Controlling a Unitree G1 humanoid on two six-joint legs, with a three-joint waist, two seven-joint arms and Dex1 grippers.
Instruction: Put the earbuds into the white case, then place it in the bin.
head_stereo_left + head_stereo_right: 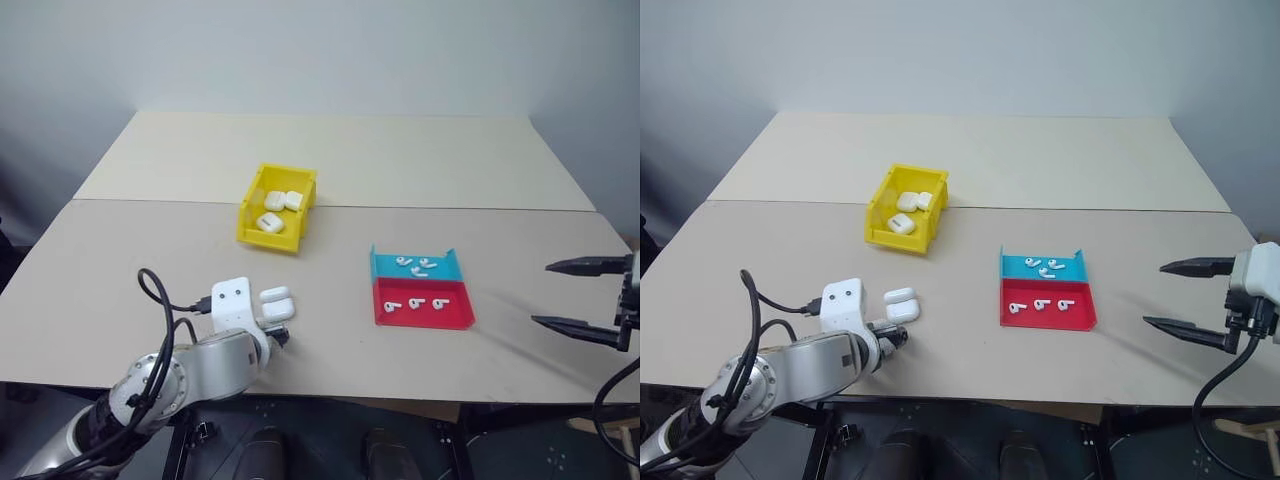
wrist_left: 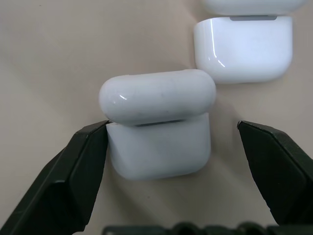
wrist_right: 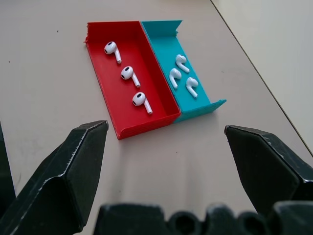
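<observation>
The white case (image 2: 159, 125) is a small glossy pebble-shaped box, its rounded lid slightly wider than the body, with a thin dark seam where the two meet; it lies open on the beige surface (image 1: 120, 270), well apart from the yellow bin (image 1: 277, 207), on the robot's side of it. A second identical case (image 2: 243, 49) lies just beside it on its bin side. The left hand (image 2: 171, 142) is spread wide around the nearer case: one black finger (image 2: 78, 166) touches its side at the seam, while the other stands clear of it. Inside the bin rest three more white cases (image 1: 281, 208). The earbuds (image 3: 146, 73), tiny glossy white pieces with rounded heads and short stems, lie in a shallow tray (image 3: 122, 122) to the right of the bin, three in its red half and three in its blue half. The right hand (image 1: 575, 296) hovers farther right of the tray, fingers wide apart and holding nothing.
</observation>
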